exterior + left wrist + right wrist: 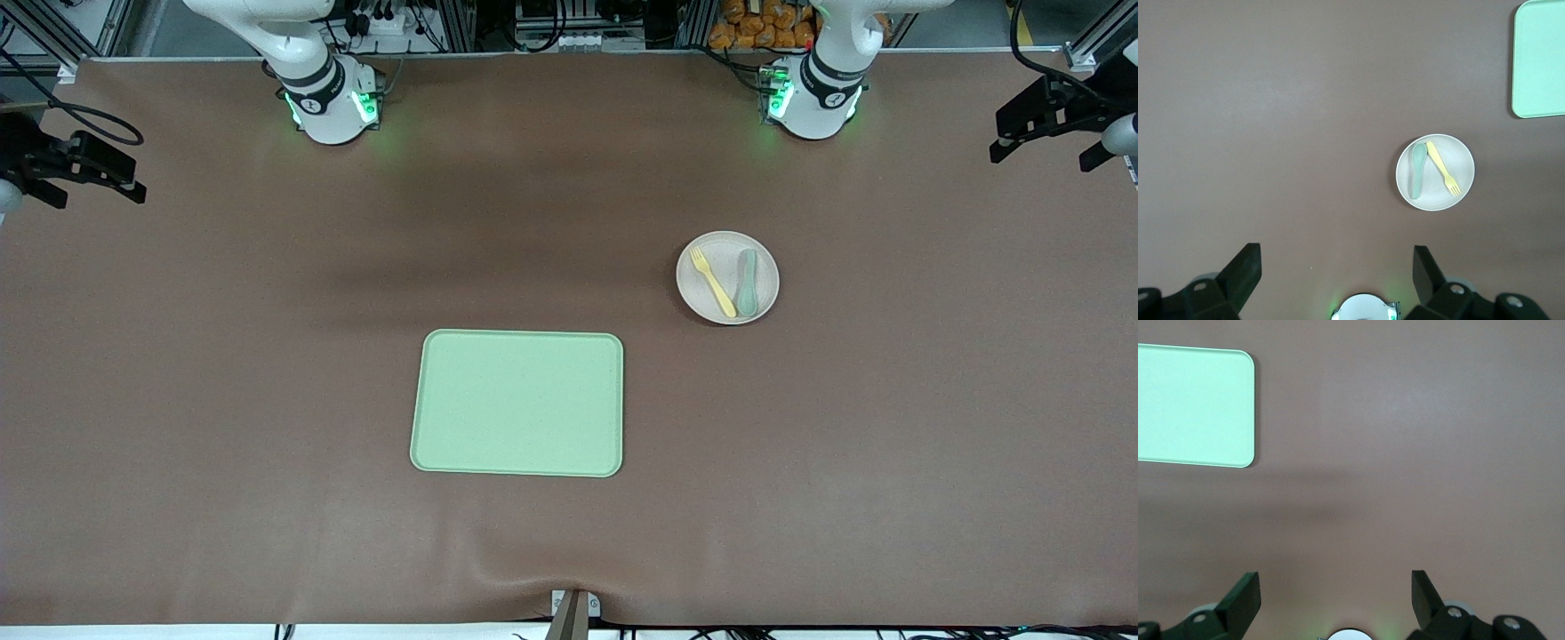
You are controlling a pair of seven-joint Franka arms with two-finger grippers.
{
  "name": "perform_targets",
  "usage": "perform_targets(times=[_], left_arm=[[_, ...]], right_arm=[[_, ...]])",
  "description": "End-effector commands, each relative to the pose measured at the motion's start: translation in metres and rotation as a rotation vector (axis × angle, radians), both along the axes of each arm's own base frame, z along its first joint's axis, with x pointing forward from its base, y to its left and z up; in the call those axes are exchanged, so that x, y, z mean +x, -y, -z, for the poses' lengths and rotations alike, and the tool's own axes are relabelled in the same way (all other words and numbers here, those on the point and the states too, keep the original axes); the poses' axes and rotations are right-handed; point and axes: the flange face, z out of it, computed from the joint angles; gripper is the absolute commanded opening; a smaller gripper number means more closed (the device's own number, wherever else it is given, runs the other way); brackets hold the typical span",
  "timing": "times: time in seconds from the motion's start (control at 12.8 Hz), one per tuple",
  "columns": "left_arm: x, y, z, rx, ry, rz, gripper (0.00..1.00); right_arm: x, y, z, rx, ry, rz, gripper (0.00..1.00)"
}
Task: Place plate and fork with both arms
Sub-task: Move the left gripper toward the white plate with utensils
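Lying on the plate, the fork sits well below the left pincer, fingers spread.

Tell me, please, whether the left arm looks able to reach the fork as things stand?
Probably yes. The fork lies exposed on the plate toward the left arm's end, beside the knife, nothing covering it. The left gripper is open, up over bare table.
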Motion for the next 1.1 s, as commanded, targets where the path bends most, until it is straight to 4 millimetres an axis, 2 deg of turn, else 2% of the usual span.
perform_targets(times=[0.0,0.31,0.63,1.02], left_arm=[[0.000,0.007,-0.001,-0.007,0.010,0.026,1.00],[0.001,0.004,0.000,-0.016,0.007,0.017,1.00],[0.000,0.002,0.012,-0.016,-0.025,0.015,1.00],[-0.003,0.011,0.021,-0.014,-0.053,0.026,1.00]], right_arm=[[-0.001,0.003,-0.001,0.019,0.000,-0.005,1.00],[-0.001,0.003,-0.001,0.019,0.000,-0.005,1.00],[-0.001,0.003,-0.001,0.019,0.000,-0.005,1.00],[-0.001,0.003,-0.001,0.019,0.000,-0.005,1.00]])
